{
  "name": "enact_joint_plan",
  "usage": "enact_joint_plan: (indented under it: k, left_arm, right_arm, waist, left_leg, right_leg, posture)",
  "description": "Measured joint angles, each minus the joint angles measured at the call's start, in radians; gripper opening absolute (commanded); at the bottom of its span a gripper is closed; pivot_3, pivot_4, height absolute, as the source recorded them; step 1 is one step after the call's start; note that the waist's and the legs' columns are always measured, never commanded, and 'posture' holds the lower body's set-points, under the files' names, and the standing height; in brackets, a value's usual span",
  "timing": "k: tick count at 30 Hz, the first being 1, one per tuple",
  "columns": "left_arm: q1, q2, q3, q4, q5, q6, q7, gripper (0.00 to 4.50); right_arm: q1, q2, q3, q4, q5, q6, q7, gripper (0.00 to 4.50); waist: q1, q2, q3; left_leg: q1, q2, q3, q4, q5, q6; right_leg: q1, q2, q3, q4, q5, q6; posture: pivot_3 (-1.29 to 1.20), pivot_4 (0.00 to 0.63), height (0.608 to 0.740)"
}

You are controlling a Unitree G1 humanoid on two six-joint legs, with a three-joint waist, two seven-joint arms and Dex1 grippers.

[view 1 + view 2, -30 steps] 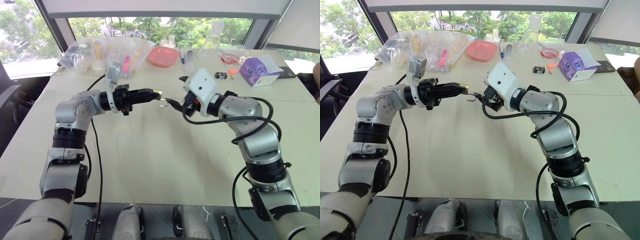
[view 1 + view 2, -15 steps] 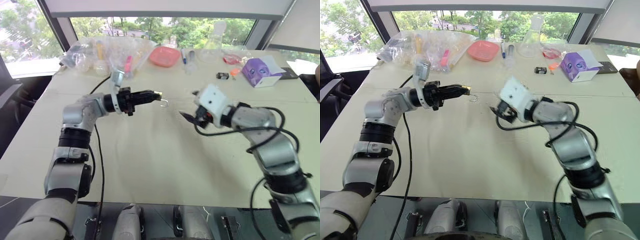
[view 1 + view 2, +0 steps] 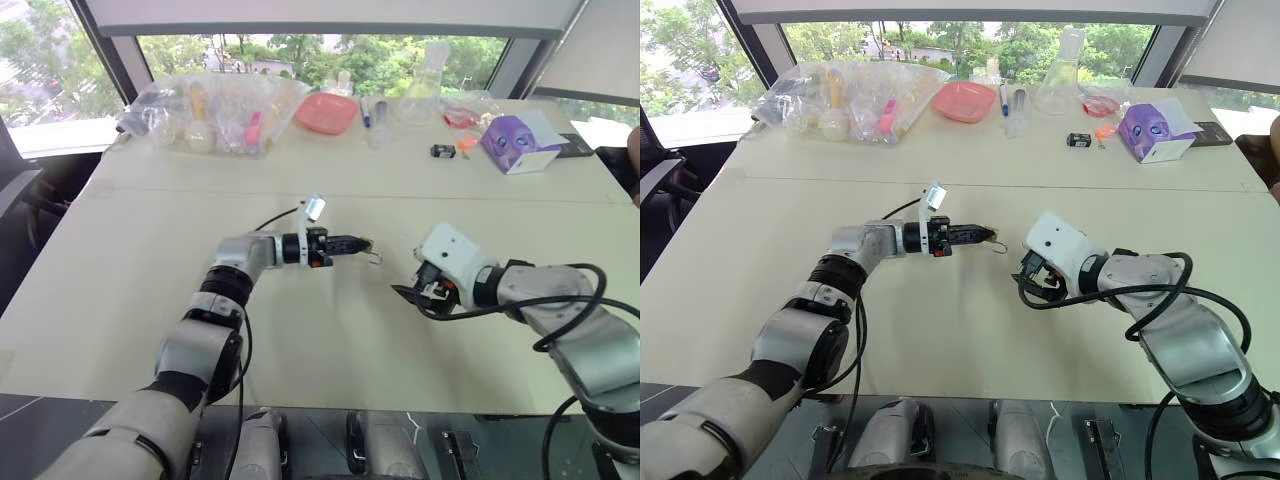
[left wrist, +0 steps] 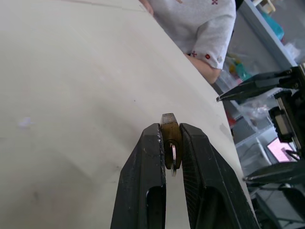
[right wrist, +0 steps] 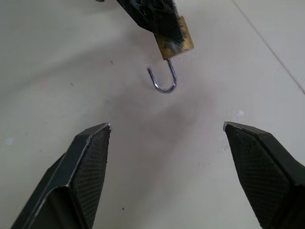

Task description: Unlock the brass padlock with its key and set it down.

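The brass padlock (image 4: pixel 170 138) is clamped between the two black fingers of the left gripper (image 3: pixel 357 243), close to their tips, with its brass body pinched on both flat sides. In the left wrist view the top of the body stands just past the fingertips (image 4: pixel 151 138), and a thin silver piece is seen in the gap below it, probably part of the shackle, though the angle is too poor to be sure. The shackle (image 5: pixel 163 78) hangs out beyond the fingertips as an open hook, one end free of the body, above the bare cream table (image 3: pixel 300 340) and apart from it.

The right gripper (image 3: pixel 1025 288) is held with its fingers (image 5: pixel 83 176) spread wide and nothing between them. It is pointed toward the padlock, which lies ahead of the fingertips and roughly in line with the gap between them, near but not touching. The two grippers are separated by a stretch of bare tabletop.

In the left wrist view a person's sleeve (image 4: pixel 205 28) and forearm are seen beyond the table's far edge.
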Motion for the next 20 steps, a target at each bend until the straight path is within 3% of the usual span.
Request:
enact_joint_plan:
  k: [9,12,15,20]
  left_arm:
    - [-0.051,0.000,0.000,0.120,0.080,-0.069,-0.001,4.32]
    - [-0.056,0.028,-0.008,0.113,0.122,-0.119,0.016,4.32]
    - [-0.050,0.122,-0.009,0.045,0.146,-0.147,0.013,4.32]
    - [0.037,0.238,0.024,-0.239,0.114,-0.096,-0.022,4.32]
  right_arm:
    - [-0.005,0.014,0.001,0.000,0.020,0.045,-0.070,3.94]
    - [-0.005,0.014,0.001,0.000,0.027,0.046,-0.080,3.94]
    - [-0.003,0.010,-0.001,0.001,0.029,0.046,-0.091,3.94]
    - [0.000,0.020,-0.010,0.015,0.037,0.039,-0.111,3.94]
  waist:
    - [-0.001,0.000,0.000]
    - [-0.002,0.000,0.000]
    - [-0.007,0.000,0.000]
    - [0.001,0.000,0.000]
  left_leg:
    - [0.000,0.000,-0.001,0.000,0.000,0.001]
    - [0.000,0.000,-0.001,0.000,0.000,0.001]
    - [0.000,0.001,-0.001,-0.001,0.000,0.001]
    - [0.000,0.001,0.000,0.000,0.002,-0.004]
  right_leg:
    - [0.000,0.000,0.000,0.000,0.000,0.000]
    - [0.000,0.000,0.000,0.000,0.000,0.000]
    - [-0.001,0.001,0.000,0.001,0.000,0.000]
    - [0.000,-0.001,0.000,0.000,0.000,0.000]
  posture:
    - [0.00,0.150,0.733]
    - [0.00,0.150,0.733]
    - [0.00,0.150,0.733]
    - [0.00,0.150,0.733]
